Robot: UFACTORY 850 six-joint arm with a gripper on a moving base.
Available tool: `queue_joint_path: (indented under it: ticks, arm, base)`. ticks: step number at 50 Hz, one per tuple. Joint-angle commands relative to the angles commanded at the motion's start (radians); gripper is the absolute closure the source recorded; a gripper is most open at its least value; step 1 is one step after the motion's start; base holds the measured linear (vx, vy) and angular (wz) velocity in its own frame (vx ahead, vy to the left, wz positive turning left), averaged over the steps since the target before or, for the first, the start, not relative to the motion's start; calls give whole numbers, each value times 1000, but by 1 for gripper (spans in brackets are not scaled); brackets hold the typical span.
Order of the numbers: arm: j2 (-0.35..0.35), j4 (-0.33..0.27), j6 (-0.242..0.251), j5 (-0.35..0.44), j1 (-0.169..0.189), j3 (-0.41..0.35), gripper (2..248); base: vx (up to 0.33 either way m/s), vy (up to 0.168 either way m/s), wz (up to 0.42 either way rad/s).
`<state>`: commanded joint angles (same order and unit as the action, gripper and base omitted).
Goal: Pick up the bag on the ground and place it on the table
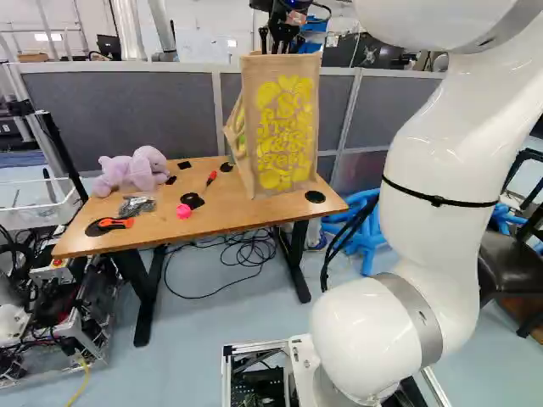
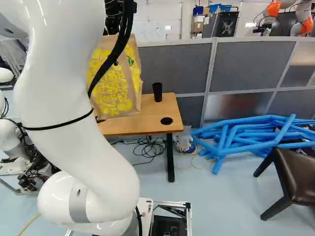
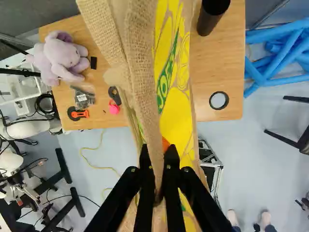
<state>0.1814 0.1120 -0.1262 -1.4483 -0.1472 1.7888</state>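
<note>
The black two-fingered gripper [image 3: 158,157] is closed on a fold at the upper edge of the tall tan burlap bag with yellow and green print [image 1: 284,127], pinching the cloth from both sides. From there the bag drops directly below the fingers, its long axis close to upright, with its bottom over the brown wooden tabletop [image 1: 225,193]. In both base views that bottom falls inside the table's outline, but whether it touches the wood or hangs just above, the views do not settle. Farther out, the black cylindrical cup [image 2: 157,92] stands on the bag's right, and the pale purple plush elephant [image 1: 131,170] sits well apart on its left.

The coming move turns on that vertical line: the single white arm [image 1: 437,170] likely needs to lower straight down until the bottom bears on the wood, then let go. Soft cloth could slump or tip once freed, and a drift rightward might knock the cup.
</note>
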Motion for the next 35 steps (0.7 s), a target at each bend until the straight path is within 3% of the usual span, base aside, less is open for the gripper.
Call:
queue_joint_path:
  ticks: [23,35]
  arm:
    - [0,0,-2,0,0,0,227]
    - [0,0,-97,0,0,0,227]
  base:
    - [0,0,0]
    - [0,0,0]
